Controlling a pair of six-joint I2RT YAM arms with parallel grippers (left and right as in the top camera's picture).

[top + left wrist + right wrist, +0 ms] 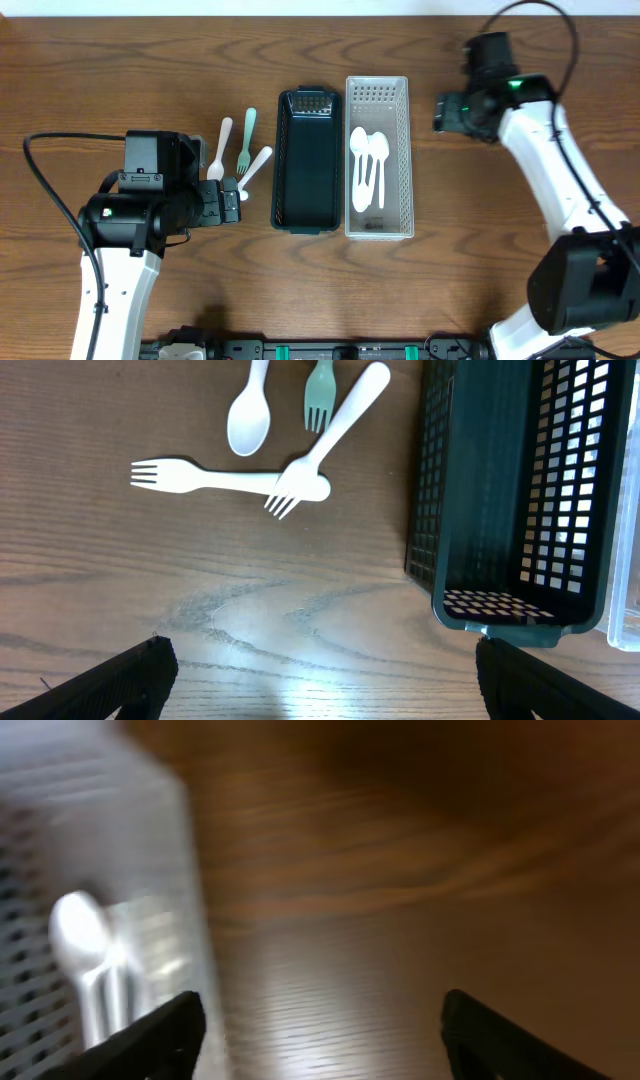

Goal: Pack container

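Observation:
A dark basket [305, 160] and a white basket [400, 150] stand side by side at mid-table. The white basket holds white spoons [367, 165]. Left of the dark basket lie a white spoon [222, 148], a green fork [247, 138] and a white fork [257, 165]. The left wrist view shows the spoon [250, 415], the green fork [319, 395], that white fork [335, 430] and a second white fork [215, 478] crossing under it. My left gripper [228, 200] [320, 680] is open and empty, just in front of the cutlery. My right gripper [440, 112] [320, 1035] is open and empty, right of the white basket.
The dark basket [520, 490] has nothing in it and fills the right of the left wrist view. The right wrist view is blurred; it shows the white basket's wall [150, 840] and spoons [85, 935] at the left, bare wood elsewhere.

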